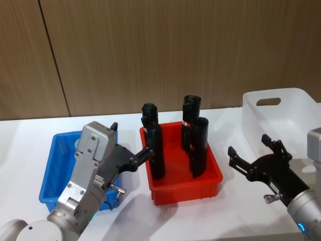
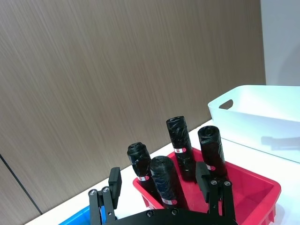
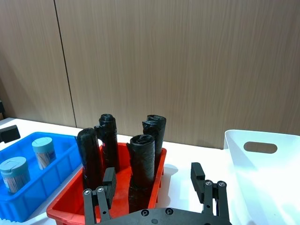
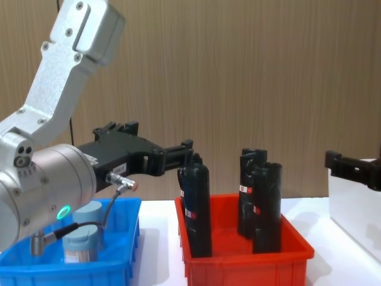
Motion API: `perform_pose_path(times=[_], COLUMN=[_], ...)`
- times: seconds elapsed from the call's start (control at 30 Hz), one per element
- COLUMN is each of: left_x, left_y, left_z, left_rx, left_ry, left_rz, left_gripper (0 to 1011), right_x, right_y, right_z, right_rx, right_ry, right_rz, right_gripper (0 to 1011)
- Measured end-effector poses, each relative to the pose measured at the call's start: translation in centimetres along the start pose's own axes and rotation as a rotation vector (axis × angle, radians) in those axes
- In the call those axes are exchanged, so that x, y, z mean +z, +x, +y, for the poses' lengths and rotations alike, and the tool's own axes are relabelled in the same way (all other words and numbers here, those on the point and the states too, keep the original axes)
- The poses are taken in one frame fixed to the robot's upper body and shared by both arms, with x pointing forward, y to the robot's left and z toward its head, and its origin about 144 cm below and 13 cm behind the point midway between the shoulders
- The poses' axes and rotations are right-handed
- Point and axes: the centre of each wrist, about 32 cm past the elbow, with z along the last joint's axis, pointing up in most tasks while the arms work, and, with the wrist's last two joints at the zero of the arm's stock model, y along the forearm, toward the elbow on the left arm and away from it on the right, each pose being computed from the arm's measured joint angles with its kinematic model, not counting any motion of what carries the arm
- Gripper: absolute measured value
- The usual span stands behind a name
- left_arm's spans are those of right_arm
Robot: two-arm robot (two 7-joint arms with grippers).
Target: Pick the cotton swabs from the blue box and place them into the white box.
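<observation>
Cylindrical cotton swabs (image 3: pixel 14 173) in blue box (image 3: pixel 57 172); left hand (image 1: pixel 131 138), right hand (image 1: pixel 248 145) spread wide, empty.

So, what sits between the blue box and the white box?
In the head view, a red bin holding four upright black rolls stands between the blue box and the white box.

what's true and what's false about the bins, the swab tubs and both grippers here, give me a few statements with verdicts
1. The red rectangular plastic bin holds four upright black rolls. True.
2. Two clear plastic cylinders of swabs stand in the white bin. False: the cotton swabs stand in the shallow blue plastic box.
3. The left arm's fingers are shut on a cylinder. False: the left gripper is open and holds nothing, above the blue box's edge by the red bin.
4. The right gripper is open, near the tall white plastic box. True.
</observation>
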Motion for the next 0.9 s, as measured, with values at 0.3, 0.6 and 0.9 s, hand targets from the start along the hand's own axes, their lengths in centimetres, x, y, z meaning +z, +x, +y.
perform_pose_path(times=[0.3, 0.6, 0.9], left_x=[0.04, 0.42, 0.5], left_y=[0.06, 0.34, 0.79], left_z=[-0.03, -0.39, -0.62], left_rx=[0.004, 0.047, 0.104], left_ry=[0.005, 0.046, 0.119], left_rz=[-0.003, -0.013, -0.006], left_gripper=[1003, 1003, 1003], right_x=[0.0, 0.0, 0.0], right_y=[0.0, 0.0, 0.0], right_z=[0.0, 0.0, 0.0], right_rx=[0.0, 0.0, 0.0], right_ry=[0.0, 0.0, 0.0], right_rz=[0.0, 0.0, 0.0], right_gripper=[1002, 1002, 1002])
